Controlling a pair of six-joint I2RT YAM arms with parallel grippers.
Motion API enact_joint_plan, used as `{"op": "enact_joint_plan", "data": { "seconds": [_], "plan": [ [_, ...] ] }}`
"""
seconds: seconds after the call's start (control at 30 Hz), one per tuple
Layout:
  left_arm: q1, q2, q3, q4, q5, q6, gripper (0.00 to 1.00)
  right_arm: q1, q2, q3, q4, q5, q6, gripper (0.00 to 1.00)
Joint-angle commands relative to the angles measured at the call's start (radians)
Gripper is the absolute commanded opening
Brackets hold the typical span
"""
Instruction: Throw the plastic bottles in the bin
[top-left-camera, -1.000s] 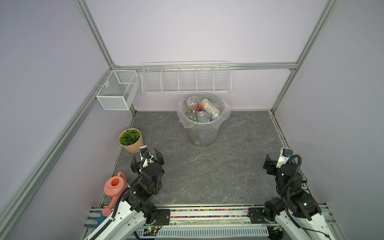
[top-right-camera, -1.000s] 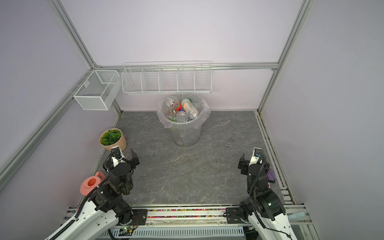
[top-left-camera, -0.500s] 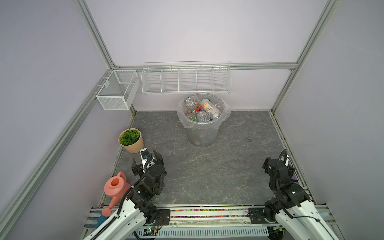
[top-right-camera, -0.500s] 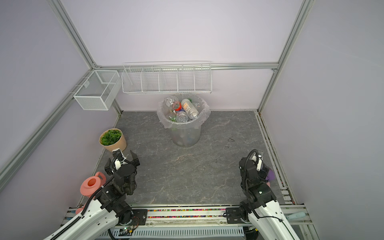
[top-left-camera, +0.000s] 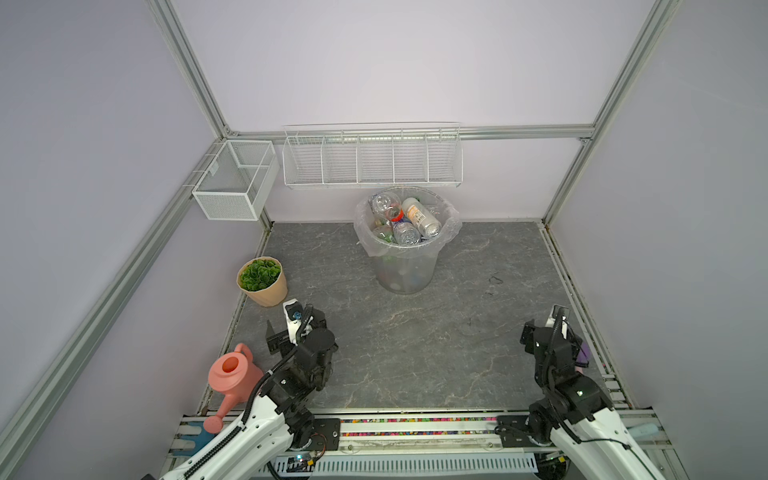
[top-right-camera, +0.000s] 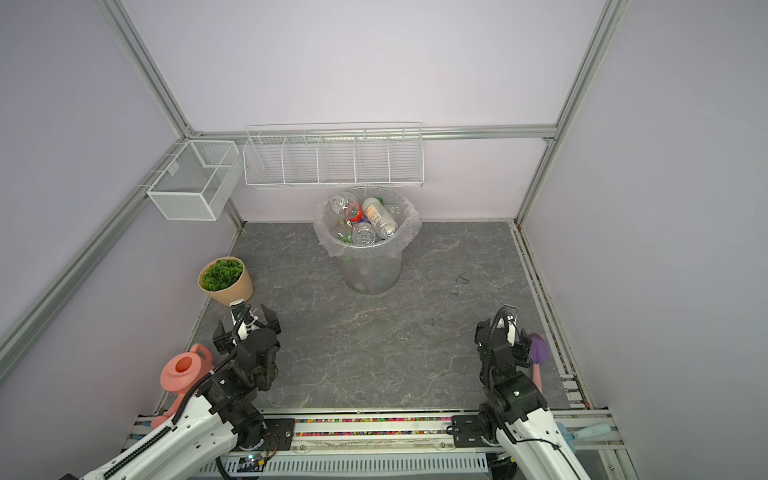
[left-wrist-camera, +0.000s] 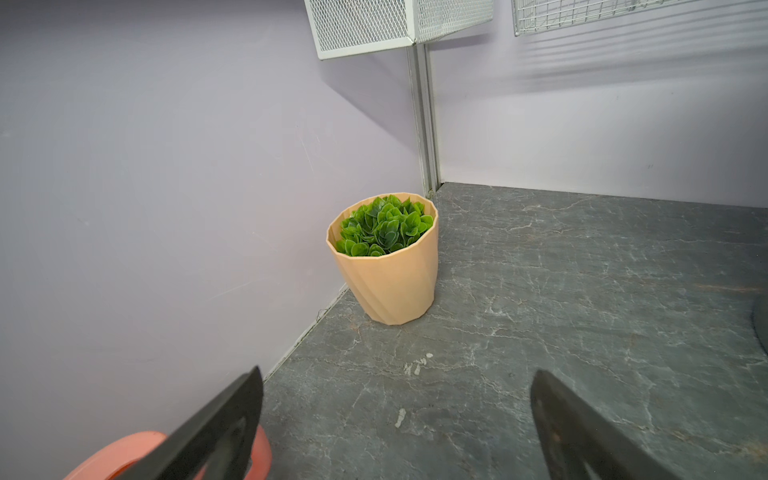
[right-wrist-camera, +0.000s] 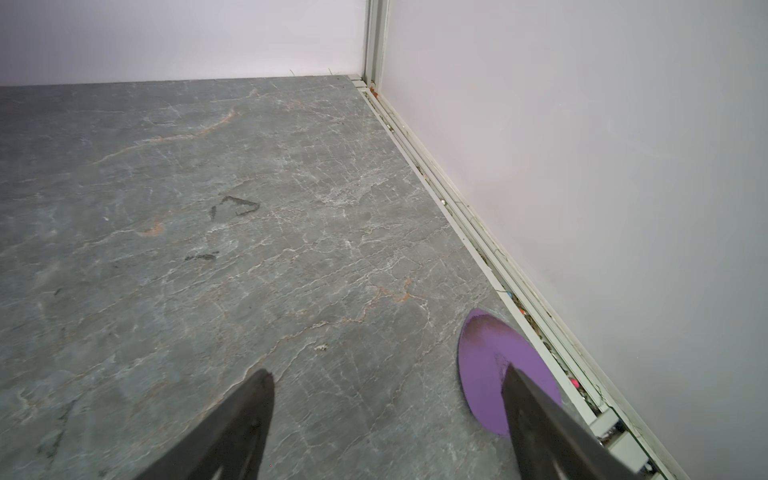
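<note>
The bin (top-left-camera: 406, 266) (top-right-camera: 371, 270), grey and lined with a clear bag, stands at the back middle of the floor. Several plastic bottles (top-left-camera: 405, 220) (top-right-camera: 368, 222) are piled up to its rim. No bottle shows on the floor. My left gripper (top-left-camera: 296, 328) (top-right-camera: 246, 328) (left-wrist-camera: 397, 378) hovers open and empty near the front left, facing the plant pot. At the front right, by the wall, my right gripper (top-left-camera: 552, 332) (top-right-camera: 505, 336) (right-wrist-camera: 388, 372) is open with nothing between its fingers.
A tan pot with a green plant (top-left-camera: 262, 282) (left-wrist-camera: 386, 257) stands by the left wall, a pink watering can (top-left-camera: 232, 374) in front of it. One white wire basket hangs above the bin, another on the left wall. A purple tool (top-right-camera: 539, 349) (right-wrist-camera: 498, 365) lies by the right gripper.
Both grippers have drawn back slightly toward the front rail. The right arm has folded lower. Both stay open and empty.
</note>
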Motion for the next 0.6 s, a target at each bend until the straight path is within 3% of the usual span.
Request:
{"op": "enact_joint_plan", "data": {
  "seconds": [0.0,0.57],
  "plan": [
    [0.007,0.002,-0.018,0.018,-0.034,-0.029,0.99,-0.003,-0.019,-0.029,0.054,-0.033,-0.057,0.88],
    [0.014,0.052,-0.084,0.111,-0.032,-0.033,0.99,-0.003,0.017,-0.113,0.193,-0.034,-0.089,0.88]
  ]
}}
